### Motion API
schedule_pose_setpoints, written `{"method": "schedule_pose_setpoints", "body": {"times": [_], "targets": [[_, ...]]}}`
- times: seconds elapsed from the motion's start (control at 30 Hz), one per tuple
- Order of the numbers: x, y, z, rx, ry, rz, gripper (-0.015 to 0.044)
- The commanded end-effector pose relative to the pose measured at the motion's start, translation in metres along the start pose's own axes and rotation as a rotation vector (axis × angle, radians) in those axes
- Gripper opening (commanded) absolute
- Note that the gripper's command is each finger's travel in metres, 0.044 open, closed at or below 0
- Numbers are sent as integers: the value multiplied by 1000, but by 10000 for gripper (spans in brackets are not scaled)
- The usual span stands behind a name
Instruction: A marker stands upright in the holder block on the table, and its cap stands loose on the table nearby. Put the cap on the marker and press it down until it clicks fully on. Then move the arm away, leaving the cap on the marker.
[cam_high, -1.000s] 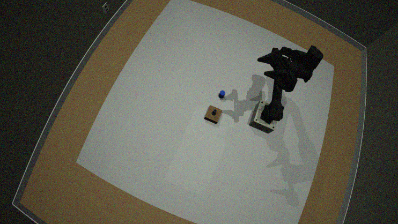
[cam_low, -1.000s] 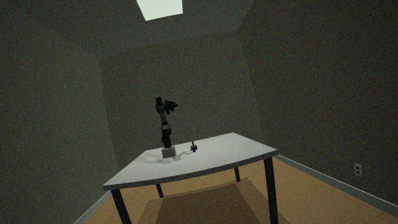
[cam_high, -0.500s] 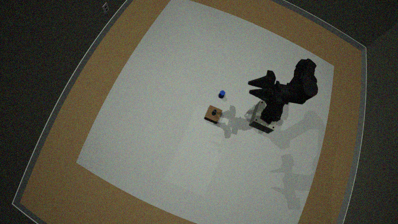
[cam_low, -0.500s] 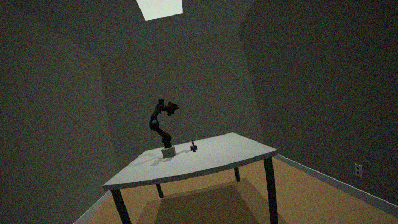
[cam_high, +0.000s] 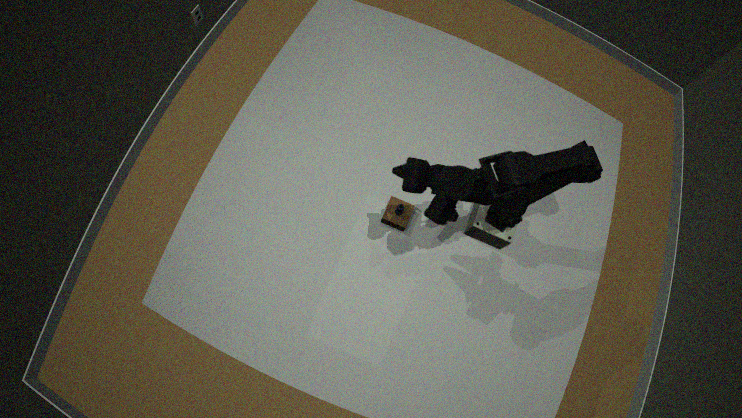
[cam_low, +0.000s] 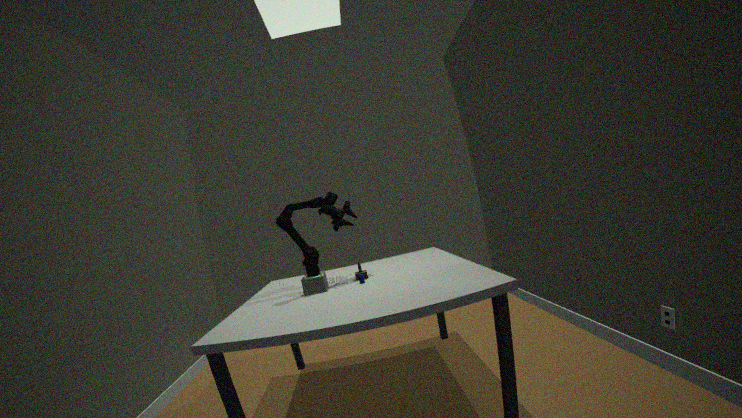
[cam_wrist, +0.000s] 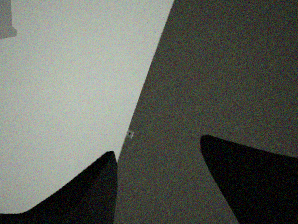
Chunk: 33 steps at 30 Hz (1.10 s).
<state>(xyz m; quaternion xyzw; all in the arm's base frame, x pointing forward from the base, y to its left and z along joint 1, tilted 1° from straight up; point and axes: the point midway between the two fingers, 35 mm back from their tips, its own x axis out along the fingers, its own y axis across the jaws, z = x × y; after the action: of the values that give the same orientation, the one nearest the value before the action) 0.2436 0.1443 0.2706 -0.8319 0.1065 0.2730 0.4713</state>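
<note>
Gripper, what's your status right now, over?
Gripper open, empty, high above the table. Marker upright in holder block, uncapped. Blue cap standing on table beside block. Nothing in the way.

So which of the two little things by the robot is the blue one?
The cap, standing loose on the table. The marker is dark and sticks up from the brown holder block.
</note>
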Motion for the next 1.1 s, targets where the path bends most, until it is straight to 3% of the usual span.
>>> {"method": "schedule_pose_setpoints", "body": {"times": [0.0,0.23,0.47,0.77,1.07], "targets": [[47,37,-9,248,24,216,244],[106,123,-27,793,106,623,244],[125,205,-34,1363,251,1001,244],[122,212,-39,1377,256,1010,244],[143,238,-24,1377,256,1011,244]]}}
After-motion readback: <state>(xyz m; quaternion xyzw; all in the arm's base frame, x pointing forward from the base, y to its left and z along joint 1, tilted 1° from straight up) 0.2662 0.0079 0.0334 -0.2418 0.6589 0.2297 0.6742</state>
